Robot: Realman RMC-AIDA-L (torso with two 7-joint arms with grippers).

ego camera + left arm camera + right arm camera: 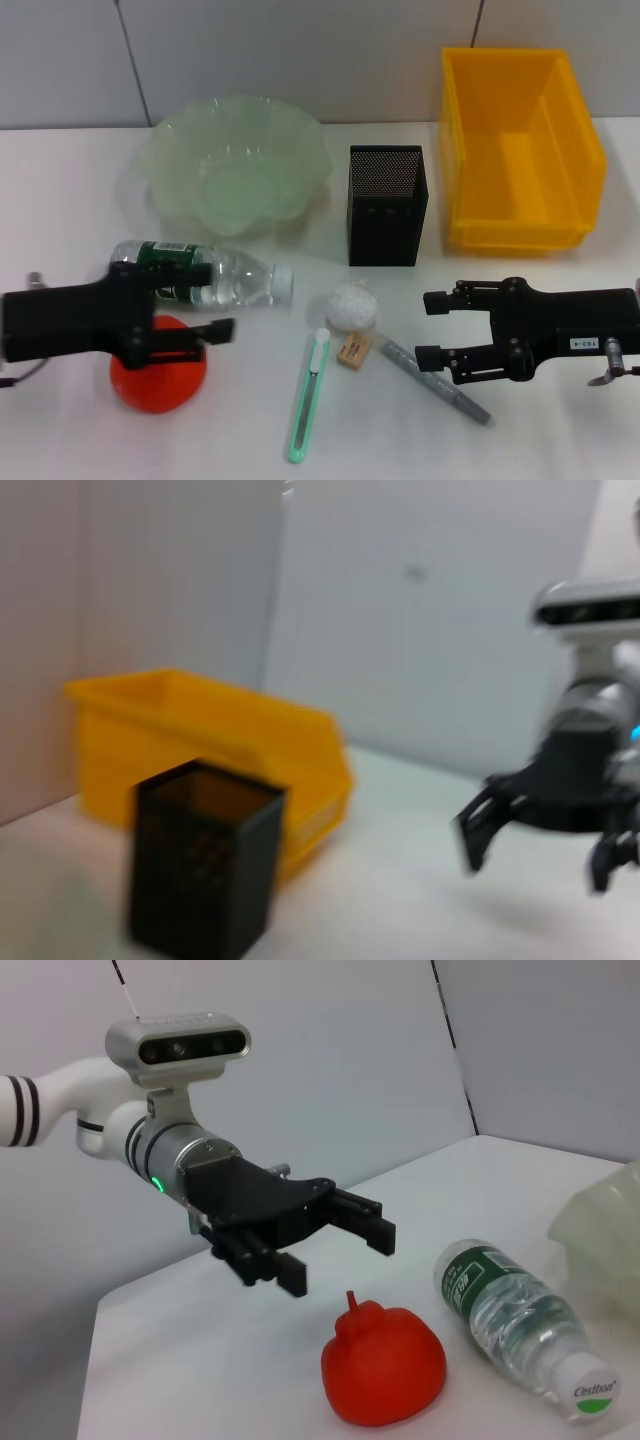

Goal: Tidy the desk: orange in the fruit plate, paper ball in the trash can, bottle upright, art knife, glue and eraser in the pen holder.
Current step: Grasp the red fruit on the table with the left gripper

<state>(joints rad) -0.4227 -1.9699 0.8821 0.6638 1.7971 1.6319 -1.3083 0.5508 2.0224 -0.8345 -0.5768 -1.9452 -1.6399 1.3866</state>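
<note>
Jaws spread on both grippers: left gripper (215, 300) hovers above the orange (158, 378), right gripper (432, 328) by the glue (435, 380). We judge the orange stiff, matte, bumpy; take it across its widest part. Bottle (205, 274) lies sideways, smooth plastic, likely slippery. Knife (308, 395) slim; eraser (353, 349) small; paper ball (353, 306) light. All rest on the counter (560, 440).
</note>
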